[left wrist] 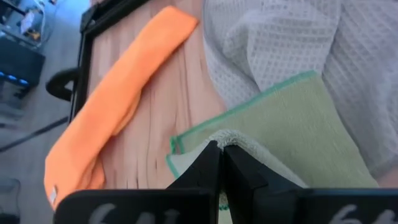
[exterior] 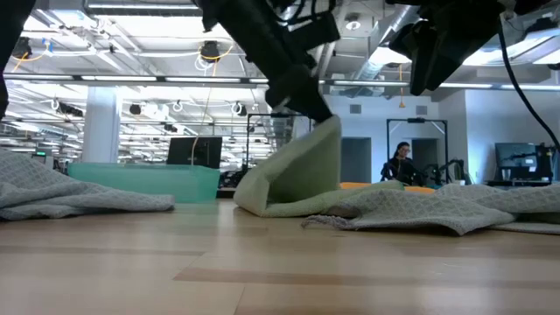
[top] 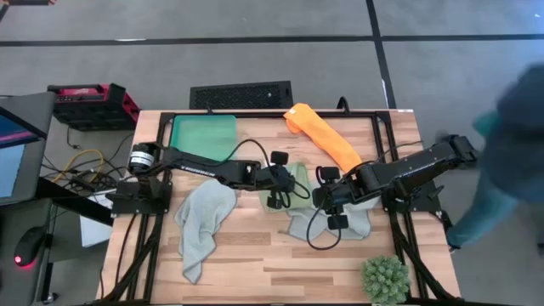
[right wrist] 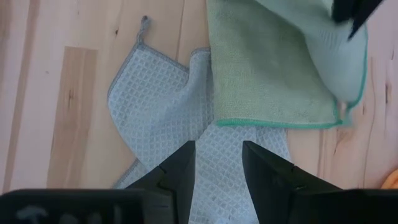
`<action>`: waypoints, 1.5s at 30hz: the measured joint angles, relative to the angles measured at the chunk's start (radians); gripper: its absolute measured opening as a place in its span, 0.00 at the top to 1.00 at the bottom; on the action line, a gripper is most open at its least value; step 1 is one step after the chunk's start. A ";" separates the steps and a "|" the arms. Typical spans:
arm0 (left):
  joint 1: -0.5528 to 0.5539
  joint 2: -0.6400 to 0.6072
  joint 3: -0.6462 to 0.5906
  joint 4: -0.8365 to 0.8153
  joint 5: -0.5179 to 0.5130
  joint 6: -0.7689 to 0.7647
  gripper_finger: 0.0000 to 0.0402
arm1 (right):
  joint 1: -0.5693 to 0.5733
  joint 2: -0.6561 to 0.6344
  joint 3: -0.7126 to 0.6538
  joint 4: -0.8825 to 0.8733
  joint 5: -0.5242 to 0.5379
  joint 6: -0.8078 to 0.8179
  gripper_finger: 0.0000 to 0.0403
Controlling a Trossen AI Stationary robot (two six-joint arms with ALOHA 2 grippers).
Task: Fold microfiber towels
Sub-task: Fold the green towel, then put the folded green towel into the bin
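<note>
One green towel (left wrist: 273, 124) edge sits pinched in the left claw (left wrist: 221, 155).

L end effector (left wrist: 221, 163) pinching green towel (left wrist: 292, 124) edge — orange towel (left wrist: 118, 106) nearby

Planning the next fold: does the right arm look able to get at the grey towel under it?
Probably yes: the right gripper hangs open above the grey towel, whose near part lies bare beside the green towel.

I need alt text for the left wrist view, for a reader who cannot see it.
The left pincer, shut, pinches the edge of a light green towel that lies partly over a pale grey towel. An orange towel lies stretched out beside them on the wooden table.
</note>
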 joint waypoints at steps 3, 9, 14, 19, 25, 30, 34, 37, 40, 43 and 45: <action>0.000 0.014 0.000 0.035 -0.002 0.022 1.00 | 0.000 0.000 0.000 -0.006 0.000 0.005 0.62; 0.000 0.014 0.000 0.071 0.034 0.014 1.00 | 0.000 0.000 0.000 -0.013 0.000 0.007 0.62; 0.000 0.014 0.000 0.058 0.038 -0.093 0.98 | 0.000 0.000 0.000 -0.013 0.000 0.007 0.62; 0.000 0.014 0.000 0.069 0.096 -0.090 0.92 | 0.000 0.000 0.000 -0.012 0.000 0.007 0.62; -0.001 0.014 0.000 0.091 0.138 -0.123 0.80 | 0.000 0.000 0.000 -0.012 0.000 0.007 0.62; 0.000 0.014 0.000 0.095 0.137 -0.169 0.68 | 0.000 0.000 0.000 -0.012 0.000 0.008 0.62; 0.000 0.014 0.000 0.090 0.137 -0.209 0.60 | 0.000 0.000 0.000 -0.012 0.000 0.008 0.62; 0.000 0.014 0.000 0.072 0.137 -0.211 0.56 | 0.000 0.000 0.000 -0.012 0.000 0.008 0.62; -0.003 0.014 0.000 0.059 0.137 -0.211 0.54 | 0.000 0.000 0.000 -0.012 0.000 0.008 0.62; -0.011 0.014 0.000 0.057 0.136 -0.210 0.53 | 0.000 0.000 0.000 -0.012 0.000 0.008 0.62; -0.016 0.013 0.000 0.050 0.136 -0.192 0.54 | 0.000 0.000 0.000 -0.012 0.000 0.008 0.62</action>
